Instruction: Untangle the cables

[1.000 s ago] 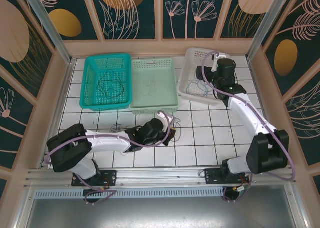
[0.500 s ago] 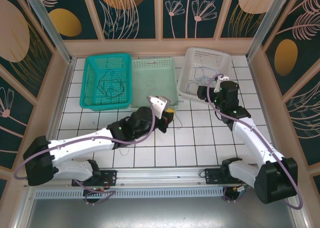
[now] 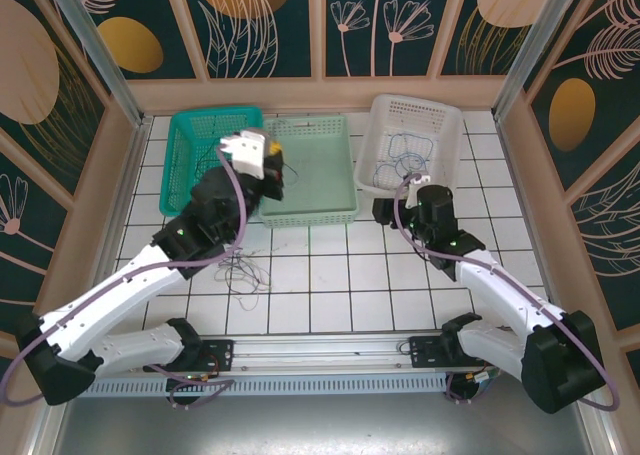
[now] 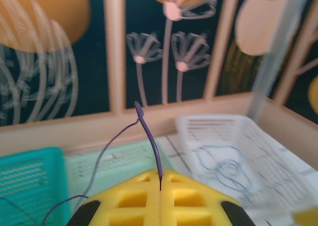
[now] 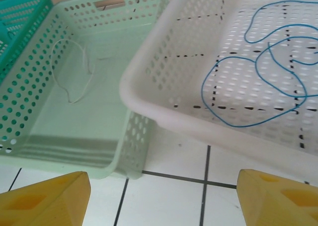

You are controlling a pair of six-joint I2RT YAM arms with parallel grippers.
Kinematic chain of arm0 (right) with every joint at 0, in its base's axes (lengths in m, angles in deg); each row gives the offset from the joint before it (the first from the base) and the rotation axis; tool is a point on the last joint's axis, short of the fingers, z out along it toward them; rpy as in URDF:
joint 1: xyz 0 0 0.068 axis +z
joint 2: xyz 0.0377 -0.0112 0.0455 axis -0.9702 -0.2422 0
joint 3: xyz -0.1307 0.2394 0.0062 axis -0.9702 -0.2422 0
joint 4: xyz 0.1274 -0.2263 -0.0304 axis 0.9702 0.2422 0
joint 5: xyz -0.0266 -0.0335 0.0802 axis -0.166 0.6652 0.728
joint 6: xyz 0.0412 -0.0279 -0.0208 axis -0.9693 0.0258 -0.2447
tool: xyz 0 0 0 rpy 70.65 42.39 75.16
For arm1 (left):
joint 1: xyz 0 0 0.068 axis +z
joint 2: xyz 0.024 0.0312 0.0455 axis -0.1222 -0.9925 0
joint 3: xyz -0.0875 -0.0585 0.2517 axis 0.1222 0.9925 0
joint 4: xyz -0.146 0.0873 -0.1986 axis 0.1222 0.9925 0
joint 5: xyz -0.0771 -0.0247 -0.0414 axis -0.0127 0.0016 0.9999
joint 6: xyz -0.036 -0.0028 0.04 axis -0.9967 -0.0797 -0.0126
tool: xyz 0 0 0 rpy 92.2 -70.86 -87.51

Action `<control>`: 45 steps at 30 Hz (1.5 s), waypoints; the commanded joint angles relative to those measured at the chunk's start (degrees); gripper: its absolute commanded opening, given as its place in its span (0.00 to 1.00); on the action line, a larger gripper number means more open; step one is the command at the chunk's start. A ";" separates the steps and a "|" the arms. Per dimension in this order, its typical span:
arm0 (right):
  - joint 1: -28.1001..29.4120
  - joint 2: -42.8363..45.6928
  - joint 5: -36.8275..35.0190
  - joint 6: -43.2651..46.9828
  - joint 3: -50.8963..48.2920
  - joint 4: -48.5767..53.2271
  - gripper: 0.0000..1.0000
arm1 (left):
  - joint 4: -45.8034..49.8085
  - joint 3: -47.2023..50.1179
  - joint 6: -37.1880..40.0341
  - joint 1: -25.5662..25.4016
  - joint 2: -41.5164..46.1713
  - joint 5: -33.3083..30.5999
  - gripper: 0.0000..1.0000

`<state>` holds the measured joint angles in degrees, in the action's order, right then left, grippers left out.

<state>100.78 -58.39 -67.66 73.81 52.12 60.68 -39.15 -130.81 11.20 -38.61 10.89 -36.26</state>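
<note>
Left pincer clenched on a thin purple wire over the mint basket rim; right pincer released, empty. Step judged: carrying one freed strand. The next move calls for lowering it into a basket before letting go.

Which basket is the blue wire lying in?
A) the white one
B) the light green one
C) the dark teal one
A: the blue wire lies in loose loops on the floor of the white basket.
</note>
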 commanded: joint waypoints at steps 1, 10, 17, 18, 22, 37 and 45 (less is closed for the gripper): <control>1.51 -0.06 0.55 -1.72 -1.08 -4.34 0.78 | 1.24 -1.91 2.65 7.89 -0.17 0.16 0.01; 11.41 -4.83 2.64 0.73 -2.32 -8.96 0.74 | -1.90 -2.01 -5.81 31.41 -12.35 17.74 0.00; 19.74 -10.80 7.79 0.91 -2.31 -14.49 0.65 | -4.53 -3.13 -8.02 37.00 -22.80 24.85 0.00; 20.98 -11.78 8.07 0.94 -2.11 -15.12 0.65 | -4.38 -3.43 -8.34 37.27 -23.57 24.71 0.00; 24.84 -17.12 10.32 1.17 0.36 -16.83 0.65 | -3.19 -4.07 -10.19 38.25 -26.43 25.56 0.00; 33.53 -34.29 18.13 4.53 14.74 -14.82 0.68 | -0.39 1.47 -14.64 38.51 -24.58 23.86 0.86; 36.32 -43.90 20.25 4.12 23.15 -11.24 0.64 | -1.50 10.10 -17.35 38.51 -13.48 23.01 0.98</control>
<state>136.12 -99.30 -49.65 77.40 71.95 47.94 -39.63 -123.45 -4.30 -0.38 -6.49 -12.26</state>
